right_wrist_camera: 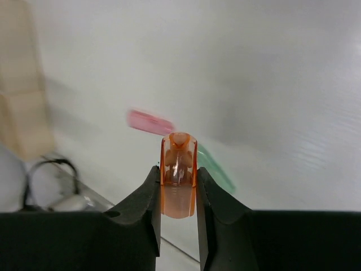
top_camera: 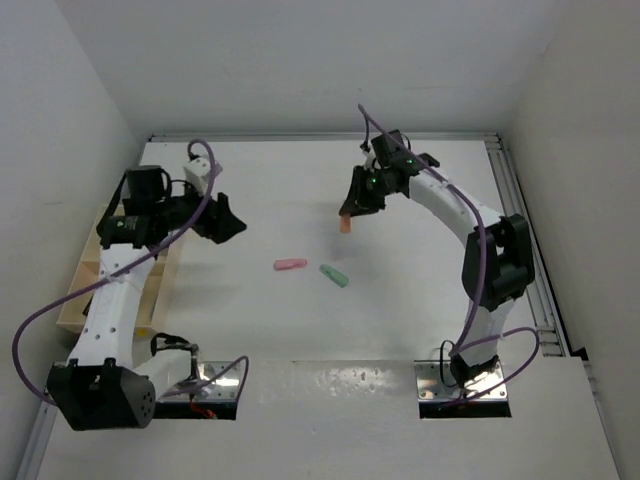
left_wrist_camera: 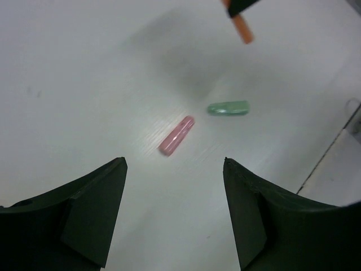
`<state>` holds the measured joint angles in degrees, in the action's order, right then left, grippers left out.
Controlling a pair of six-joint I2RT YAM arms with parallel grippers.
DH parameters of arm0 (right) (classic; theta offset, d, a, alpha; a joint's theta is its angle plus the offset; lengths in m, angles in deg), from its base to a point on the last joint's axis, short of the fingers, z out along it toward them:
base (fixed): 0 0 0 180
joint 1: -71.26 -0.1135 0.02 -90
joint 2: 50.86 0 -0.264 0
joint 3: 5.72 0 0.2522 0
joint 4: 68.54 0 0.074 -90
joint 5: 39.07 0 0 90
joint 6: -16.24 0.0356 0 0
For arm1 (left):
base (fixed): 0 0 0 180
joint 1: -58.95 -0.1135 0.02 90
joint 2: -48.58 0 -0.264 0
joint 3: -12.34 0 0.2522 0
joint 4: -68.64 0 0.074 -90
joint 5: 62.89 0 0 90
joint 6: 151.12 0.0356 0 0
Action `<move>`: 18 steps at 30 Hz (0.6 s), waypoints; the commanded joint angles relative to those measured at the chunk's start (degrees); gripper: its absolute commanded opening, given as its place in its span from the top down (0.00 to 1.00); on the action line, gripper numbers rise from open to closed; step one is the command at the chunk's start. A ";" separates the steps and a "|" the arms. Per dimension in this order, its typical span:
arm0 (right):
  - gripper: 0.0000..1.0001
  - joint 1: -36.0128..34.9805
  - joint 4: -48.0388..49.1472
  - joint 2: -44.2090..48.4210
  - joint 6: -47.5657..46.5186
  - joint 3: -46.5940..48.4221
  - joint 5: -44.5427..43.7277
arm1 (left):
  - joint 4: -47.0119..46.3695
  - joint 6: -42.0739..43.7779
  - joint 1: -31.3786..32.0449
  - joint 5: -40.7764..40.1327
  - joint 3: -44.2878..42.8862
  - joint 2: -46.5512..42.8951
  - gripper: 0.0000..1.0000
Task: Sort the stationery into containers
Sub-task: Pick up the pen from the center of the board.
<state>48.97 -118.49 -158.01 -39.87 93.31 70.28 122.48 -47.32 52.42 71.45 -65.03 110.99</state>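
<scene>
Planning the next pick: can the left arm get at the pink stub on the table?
Probably yes. The open left gripper faces the pink stub, which lies on bare table apart from the green stub; the right gripper, holding an orange stub, is clear of the path.

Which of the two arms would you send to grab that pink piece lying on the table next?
Probably left. The left gripper is open and empty, facing the pink stub, and the wooden tray sits on that side. The right gripper is shut on an orange stub, so it is busy.
</scene>
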 commanded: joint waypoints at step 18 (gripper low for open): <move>1.00 -12.60 10.79 0.89 16.74 15.18 -0.36 | -18.46 -23.12 22.25 -4.52 -8.98 15.89 0.27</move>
<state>37.63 -109.99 -157.53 -22.60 104.99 71.84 105.78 -69.37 73.49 67.32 -71.15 126.03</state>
